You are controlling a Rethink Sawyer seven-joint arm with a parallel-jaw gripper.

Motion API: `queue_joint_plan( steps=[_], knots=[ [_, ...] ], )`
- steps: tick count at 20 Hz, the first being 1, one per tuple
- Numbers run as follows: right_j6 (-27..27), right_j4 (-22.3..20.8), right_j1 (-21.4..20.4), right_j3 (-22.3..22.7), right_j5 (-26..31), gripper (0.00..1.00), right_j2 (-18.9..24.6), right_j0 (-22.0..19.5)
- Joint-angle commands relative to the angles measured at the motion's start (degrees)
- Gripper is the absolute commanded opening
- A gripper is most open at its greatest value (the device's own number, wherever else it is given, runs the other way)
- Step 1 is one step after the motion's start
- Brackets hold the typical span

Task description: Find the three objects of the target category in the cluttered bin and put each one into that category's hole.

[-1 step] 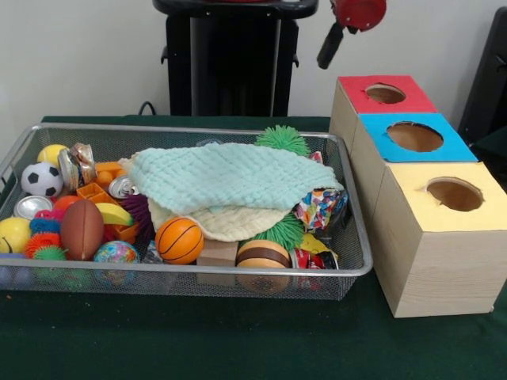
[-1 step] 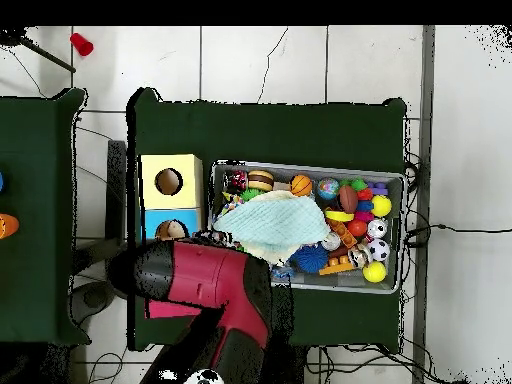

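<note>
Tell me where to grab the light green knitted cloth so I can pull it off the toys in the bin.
Grip the light green cloth at its raised middle fold, coming straight down from above. It lies draped flat over the pile, so its edges hug the toys below, and the wire bin walls likely block a side approach. Pinching a bunched ridge near the centre should lift it clear. The arm is drawn back.

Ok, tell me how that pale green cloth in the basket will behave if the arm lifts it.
The cloth drapes over the toys beneath, so it is probably floppy and would sag. It looks knitted and likely light. It may drag the cream cloth under it.
</note>
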Motion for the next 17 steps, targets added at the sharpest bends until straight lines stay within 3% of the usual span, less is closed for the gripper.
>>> queue_joint_plan(
  steps=[1,17],
  knots=[
    [-0.59,-6.28,6.12,-9.97,8.34,0.0,-0.96,-1.4],
    [0.11,-8.78,7.09,-12.48,10.72,0.0,-2.11,-1.45]
  ],
)
